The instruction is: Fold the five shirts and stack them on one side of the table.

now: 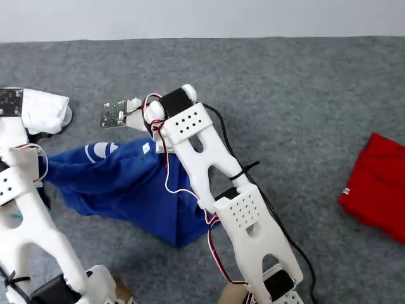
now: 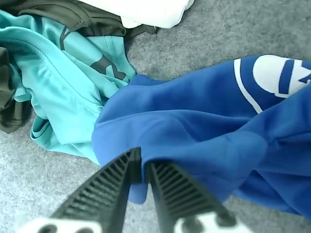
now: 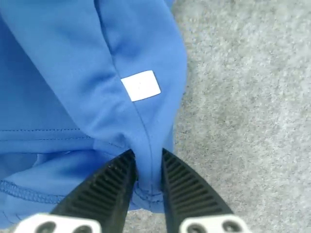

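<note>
Bare table (image 1: 297, 88) lies open along the far edge and between the blue shirt (image 1: 120, 190) and the red shirt (image 1: 378, 188); the white shirt (image 1: 47, 109) crowds the left edge.

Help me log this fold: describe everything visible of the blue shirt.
The blue shirt is a smooth, slightly shiny knit with a white emblem and a small white tag by a seam. It lies crumpled and unfolded on the gray table, one edge against the teal shirt. The left hand is shut on a fold of it; the right hand is shut on its stitched edge near the tag.
</note>
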You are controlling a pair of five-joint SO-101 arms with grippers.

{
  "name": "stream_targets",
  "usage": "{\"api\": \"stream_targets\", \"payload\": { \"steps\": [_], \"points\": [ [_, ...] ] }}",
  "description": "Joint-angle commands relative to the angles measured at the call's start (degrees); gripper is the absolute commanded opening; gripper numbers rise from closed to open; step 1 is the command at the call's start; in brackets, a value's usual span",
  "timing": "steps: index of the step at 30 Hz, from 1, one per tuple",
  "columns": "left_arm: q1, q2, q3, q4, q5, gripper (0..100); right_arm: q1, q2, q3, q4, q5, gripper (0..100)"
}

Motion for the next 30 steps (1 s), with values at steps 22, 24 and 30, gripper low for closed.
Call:
{"api": "stream_targets", "payload": {
  "steps": [22,24,30],
  "points": [
    [14.51,-27.52,-12.62,0.79,0.00,0,16.75,-38.11,-1.76,2.15,1.93,1.2],
    [14.42,-29.98,-12.62,-0.70,0.09,0,20.35,-40.75,-1.49,2.15,1.93,1.2],
    [13.54,-36.92,-13.93,-3.25,4.48,0,29.58,-47.43,-1.32,2.33,1.93,1.2]
  ]
}}
